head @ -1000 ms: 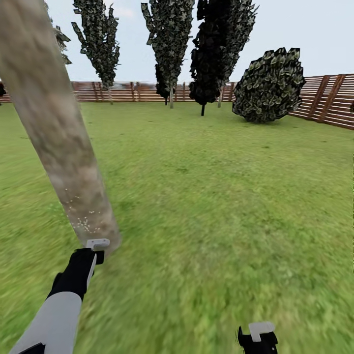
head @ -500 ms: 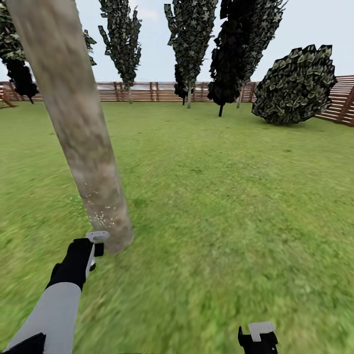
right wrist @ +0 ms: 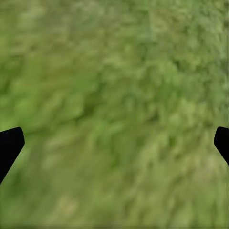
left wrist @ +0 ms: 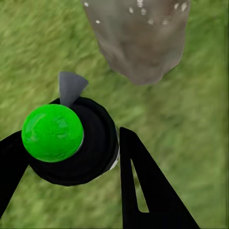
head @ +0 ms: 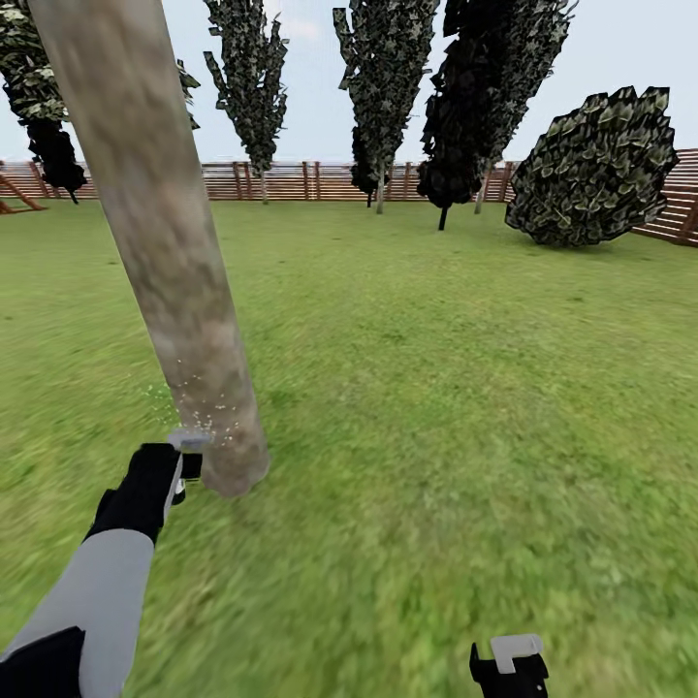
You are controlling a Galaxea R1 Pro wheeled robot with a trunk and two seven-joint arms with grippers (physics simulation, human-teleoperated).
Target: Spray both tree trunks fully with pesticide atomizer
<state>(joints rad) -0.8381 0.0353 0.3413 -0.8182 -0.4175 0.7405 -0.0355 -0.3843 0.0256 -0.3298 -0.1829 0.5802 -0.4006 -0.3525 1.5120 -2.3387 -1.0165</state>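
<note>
White specks higher on tree trunk (head: 165, 262), left claw (head: 184, 463) raised

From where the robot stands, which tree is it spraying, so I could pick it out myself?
On the fenced green lawn, look at the near left, just ahead of the left claw. There a thick bare tree trunk rises, pale grey-brown and mottled, with fine white specks near its base. The leafy dark trees all stand far back by the wooden fence.

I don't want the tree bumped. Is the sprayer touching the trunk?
Apart. In the left wrist view, grass shows between the sprayer and the trunk.
</note>
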